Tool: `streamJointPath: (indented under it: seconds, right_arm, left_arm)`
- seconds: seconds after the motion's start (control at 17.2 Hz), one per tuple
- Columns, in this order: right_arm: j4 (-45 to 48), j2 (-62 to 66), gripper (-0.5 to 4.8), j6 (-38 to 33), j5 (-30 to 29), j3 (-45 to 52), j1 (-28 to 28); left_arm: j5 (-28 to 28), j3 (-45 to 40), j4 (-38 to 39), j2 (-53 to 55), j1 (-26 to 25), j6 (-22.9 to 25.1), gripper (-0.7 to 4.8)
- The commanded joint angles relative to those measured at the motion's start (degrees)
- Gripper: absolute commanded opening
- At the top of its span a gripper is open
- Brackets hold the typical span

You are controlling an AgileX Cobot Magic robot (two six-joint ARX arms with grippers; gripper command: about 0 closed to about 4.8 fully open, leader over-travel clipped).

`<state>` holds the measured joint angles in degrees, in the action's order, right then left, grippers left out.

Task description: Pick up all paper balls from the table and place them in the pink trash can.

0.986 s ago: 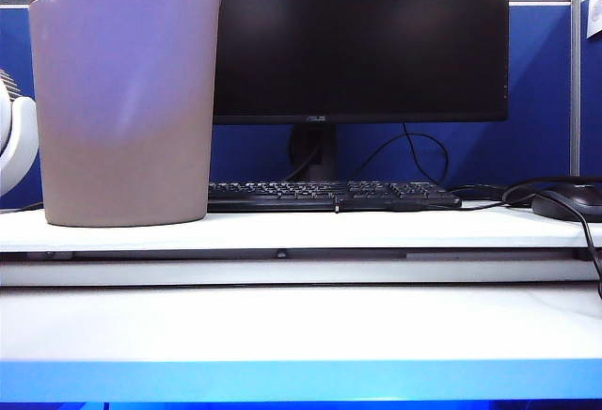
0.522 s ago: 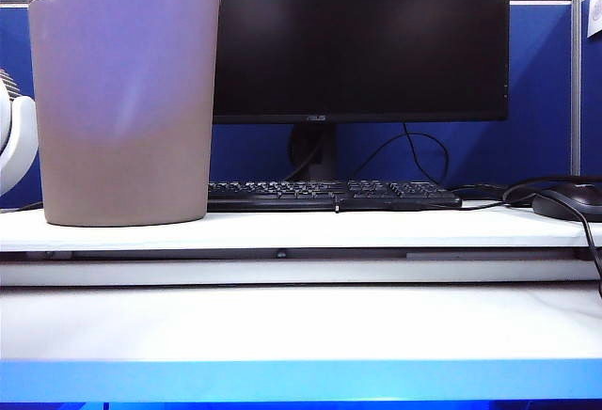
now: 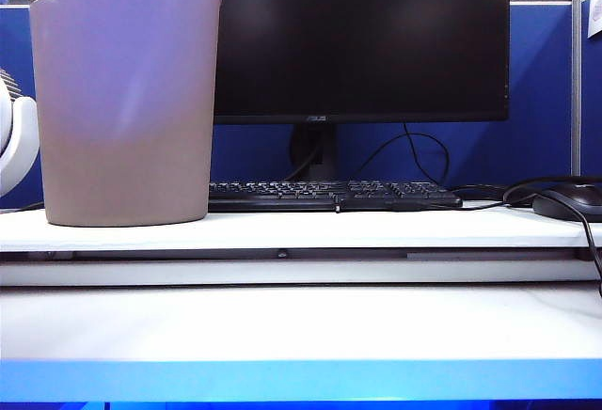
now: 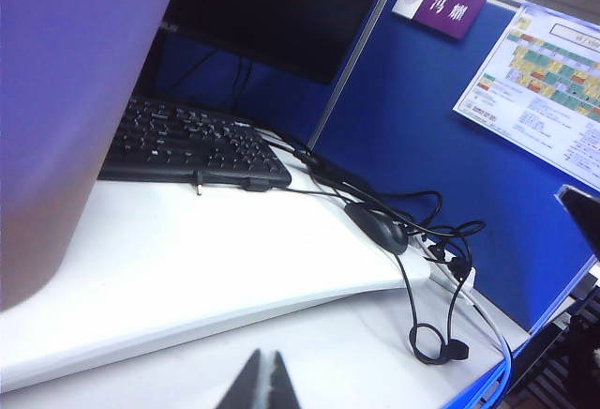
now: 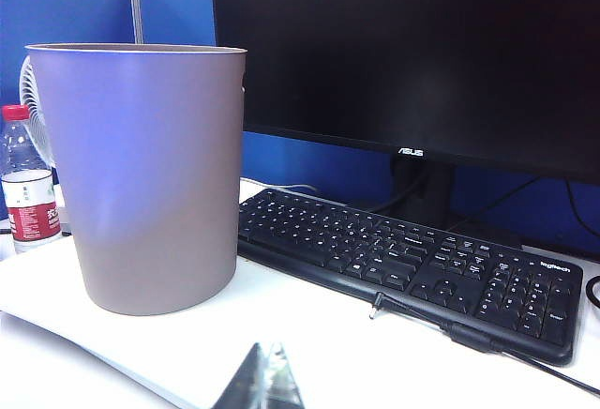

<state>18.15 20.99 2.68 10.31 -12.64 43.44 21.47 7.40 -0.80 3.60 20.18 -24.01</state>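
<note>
The pink trash can (image 3: 122,100) stands upright at the left on the raised white shelf board (image 3: 376,229) of the table (image 3: 301,325). No paper balls show in any view. Neither gripper appears in the exterior view. In the left wrist view my left gripper (image 4: 265,383) is shut with nothing between its tips, low over the white table top, with the trash can (image 4: 56,99) close beside it. In the right wrist view my right gripper (image 5: 265,379) is shut and empty, in front of the shelf board and facing the trash can (image 5: 155,174).
A black monitor (image 3: 362,34) and keyboard (image 3: 329,194) sit on the shelf board beside the can. A black mouse (image 3: 569,201) with looping cables lies at the right. A white fan (image 3: 14,142) and a water bottle (image 5: 28,193) stand left of the can. Blue partitions close the back.
</note>
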Motion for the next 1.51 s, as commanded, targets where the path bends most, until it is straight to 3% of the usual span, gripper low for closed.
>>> streamJointPath:
  seconds: [0.06,0.23,0.35,0.46,0.58,0.75,0.99,1.51]
  right_arm:
    - [0.9,0.0,-0.02,0.2,0.1,-0.4,0.0]
    - [0.9,0.0,-0.02,0.2,0.1,-0.4,0.0]
    - [0.9,0.0,-0.02,0.2,0.1,-0.4,0.0]
    - [0.8,0.1,-0.02,0.1,0.1,-0.4,0.0]
    - [-0.4,-0.2,-0.02,0.2,0.1,-0.3,0.0]
    - [-2.3,-0.6,-0.02,0.2,0.1,-0.3,0.0]
    - [-3.4,-0.6,-0.02,0.2,0.1,-0.3,0.0]
    - [-3.4,-0.6,-0.02,0.2,0.1,-0.3,0.0]
  left_arm:
    - [0.4,0.3,-0.5,0.0,0.0,0.0,-0.03]
    - [0.4,0.3,-0.5,0.0,0.0,0.0,-0.03]
    - [-9.8,0.3,-0.7,-2.3,-0.1,6.1,-0.05]
    - [-12.5,0.2,-0.3,-3.4,-2.8,9.1,-0.05]
    - [-19.6,-1.0,-0.2,-3.4,-7.7,16.6,-0.05]
    - [-29.2,-3.8,-0.2,-3.4,-12.3,17.6,-0.05]
    - [-29.1,-7.0,1.3,-3.4,-17.2,18.2,-0.05]
    - [-22.5,-7.0,-0.1,-3.4,-17.0,20.6,-0.05]
